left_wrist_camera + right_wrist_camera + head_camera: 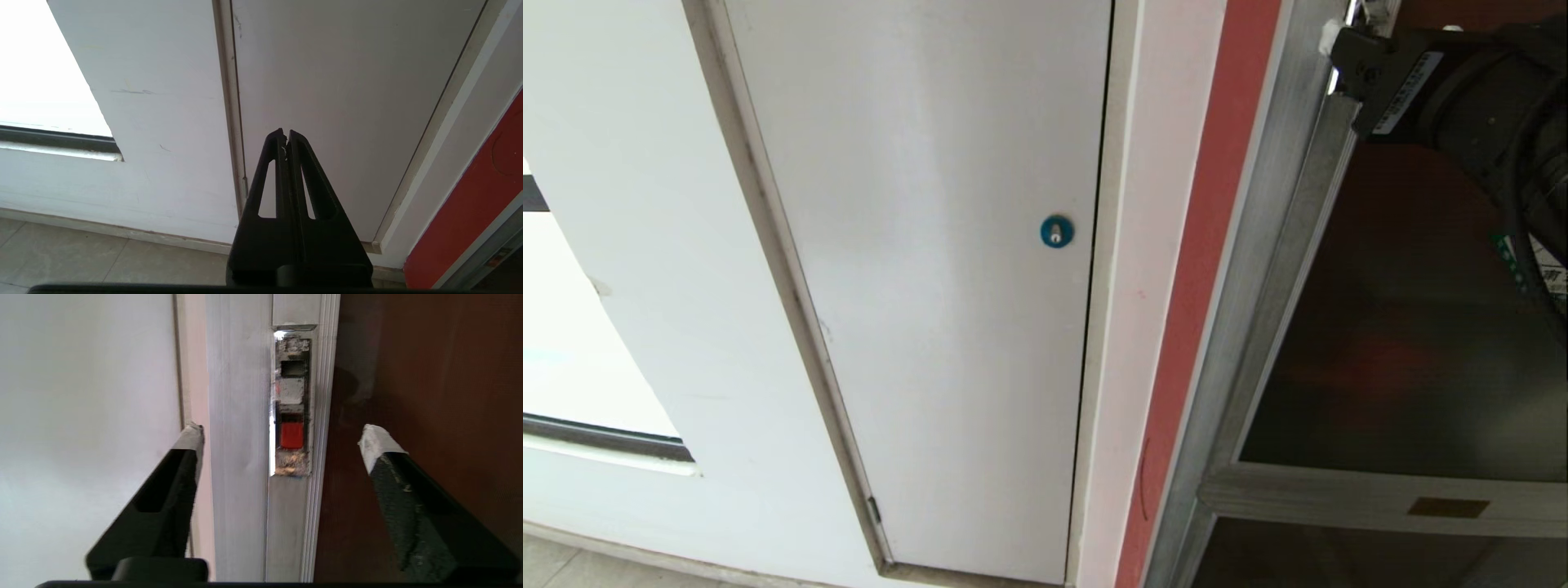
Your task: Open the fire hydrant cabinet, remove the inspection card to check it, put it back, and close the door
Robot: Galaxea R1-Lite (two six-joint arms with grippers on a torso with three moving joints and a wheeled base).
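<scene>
- The right gripper point(282, 437) is seen with its fingers spread wide, nothing held between them; it is aimed at the silver frame of the door point(429, 396); the small latch point(291, 435) with its red marking is seen between the two fingertips, not touched by either.
- In the head view the right arm is found at the upper right, its gripper end point(1347, 49) at the top of the door's silver edge point(1307, 245); the dark tinted pane is seen shut against the fire hydrant cabinet point(1217, 343), whose frame stands just beside a red strip of wall.
- The inspection card can be partly seen at the far right edge of the head view.
- The left gripper point(286, 136) is held with its fingers pressed together and empty; it is pointed at the plain white panel point(931, 286), well apart from the door; the panel's round blue lock point(1056, 232) is visible near its right edge.
</scene>
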